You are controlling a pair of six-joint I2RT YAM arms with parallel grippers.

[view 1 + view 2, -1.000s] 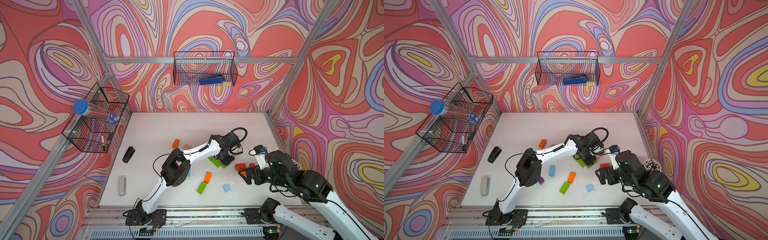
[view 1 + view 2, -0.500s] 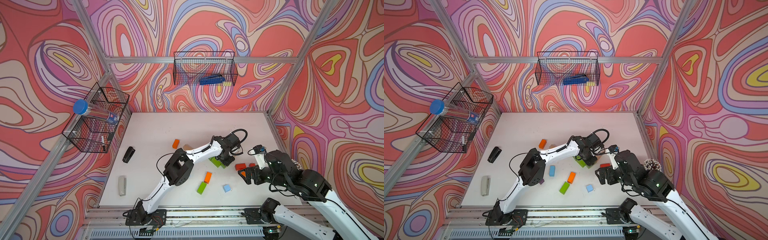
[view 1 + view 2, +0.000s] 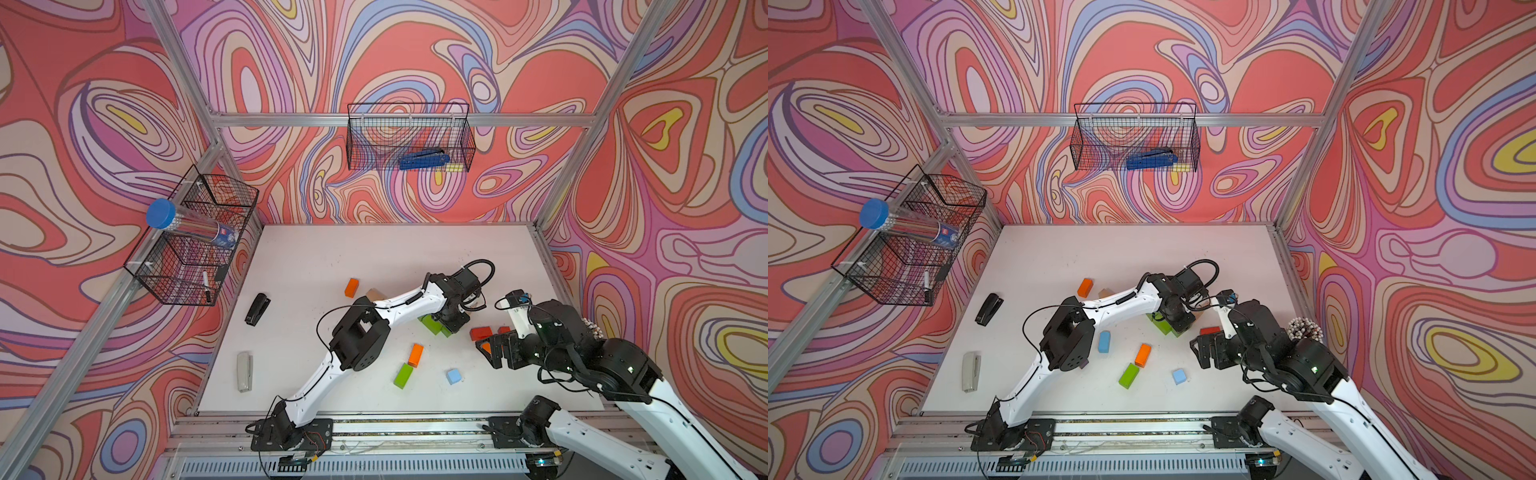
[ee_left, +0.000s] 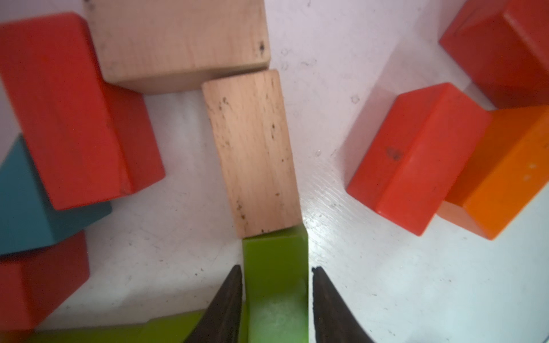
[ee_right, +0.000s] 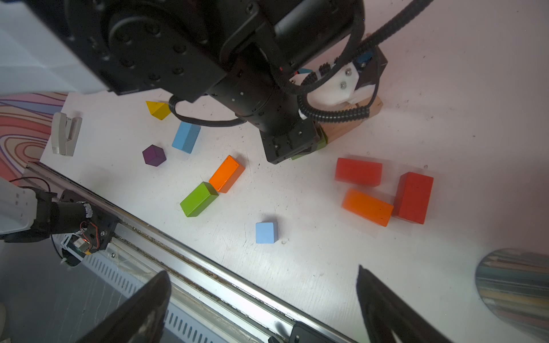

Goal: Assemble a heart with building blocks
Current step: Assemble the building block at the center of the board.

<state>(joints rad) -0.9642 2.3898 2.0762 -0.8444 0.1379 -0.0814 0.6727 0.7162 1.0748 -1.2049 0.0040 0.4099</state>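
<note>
My left claw (image 4: 276, 268) straddles the green block (image 4: 276, 297), a gap at one finger (image 4: 326, 308): released, I judge, the block butted end-on to a plain wood block (image 4: 254, 154) right of centre, extending the outline. Right claw (image 5: 261, 270) hovers near right, wide, empty.

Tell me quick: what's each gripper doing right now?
Left gripper: slightly open, straddling the green block, gap on one side.
Right gripper: wide open, empty.

1. We see swirly red, pink and purple walls (image 3: 415, 50) on three sides.
2. We see aluminium frame bars (image 3: 291, 119) along the wall edges.
3. We see a white tabletop (image 3: 374, 257), evenly lit.
4. We see a wire basket (image 3: 409, 137) on the back wall and a second basket (image 3: 187, 249) on the side wall.
</note>
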